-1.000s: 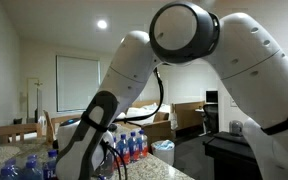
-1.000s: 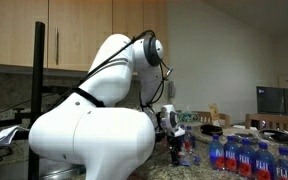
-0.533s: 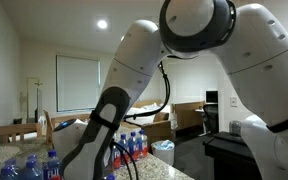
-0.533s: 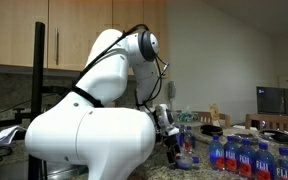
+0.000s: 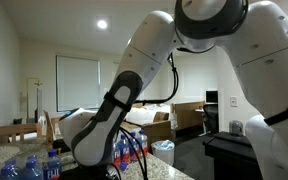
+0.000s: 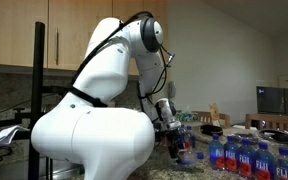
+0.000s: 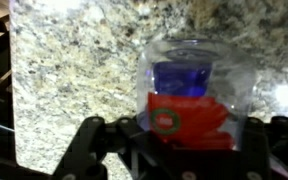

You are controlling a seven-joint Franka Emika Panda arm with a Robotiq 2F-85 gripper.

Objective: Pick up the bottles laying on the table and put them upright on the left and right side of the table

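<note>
In the wrist view a clear bottle (image 7: 189, 100) with a blue cap and a red label band sits between my gripper's (image 7: 179, 135) dark fingers, over the speckled stone table (image 7: 74, 70). The fingers press against both its sides, so the gripper is shut on it. In an exterior view the gripper (image 6: 174, 147) is low over the table with the bottle (image 6: 186, 156) at its tip. Several upright bottles (image 6: 240, 158) stand in a group at one end. In an exterior view more bottles (image 5: 134, 146) stand behind the arm, and others (image 5: 29, 168) at the near end.
A dark stand (image 5: 234, 155) stands past the table's end. Wooden cabinets (image 6: 54, 35) and a black pole (image 6: 39, 70) are behind the arm. My own arm (image 5: 114, 110) hides much of the table in both exterior views.
The upper arm and elbow have moved up only slightly in the exterior views. The gripper has risen a little over the table with the bottle in it.
</note>
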